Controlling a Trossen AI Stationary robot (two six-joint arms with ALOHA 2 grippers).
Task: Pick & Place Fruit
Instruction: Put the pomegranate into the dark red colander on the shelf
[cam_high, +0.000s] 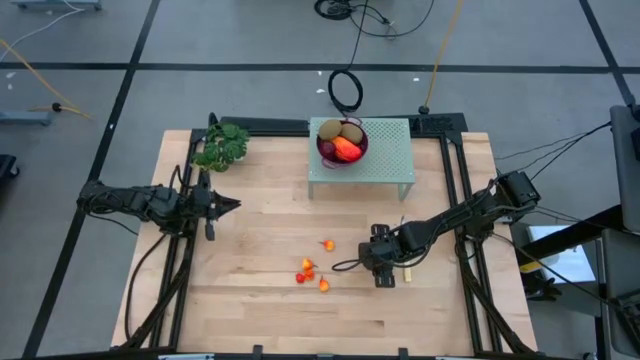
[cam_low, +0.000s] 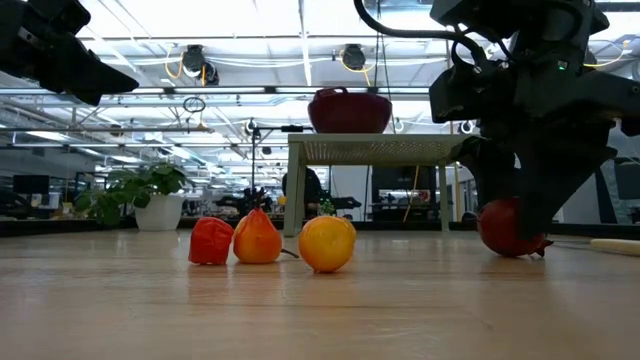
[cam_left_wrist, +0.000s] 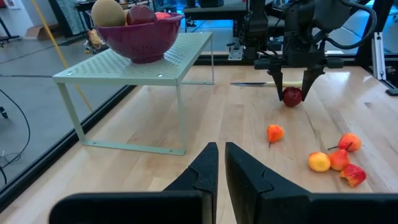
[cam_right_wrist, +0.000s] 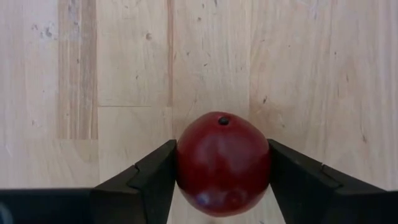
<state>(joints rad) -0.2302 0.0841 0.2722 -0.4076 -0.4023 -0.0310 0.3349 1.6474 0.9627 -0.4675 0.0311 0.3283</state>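
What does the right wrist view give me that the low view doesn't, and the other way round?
Only the right wrist view shows both fingers of the right claw pressed against the sides of the dark red fruit, and the bare wooden table around it.

Only the low view shows the three small orange-red fruits sitting in a row on the table, the pale green stand with the red bowl on top, and the potted green plant.

Both show the right claw down at table level around the dark red fruit.
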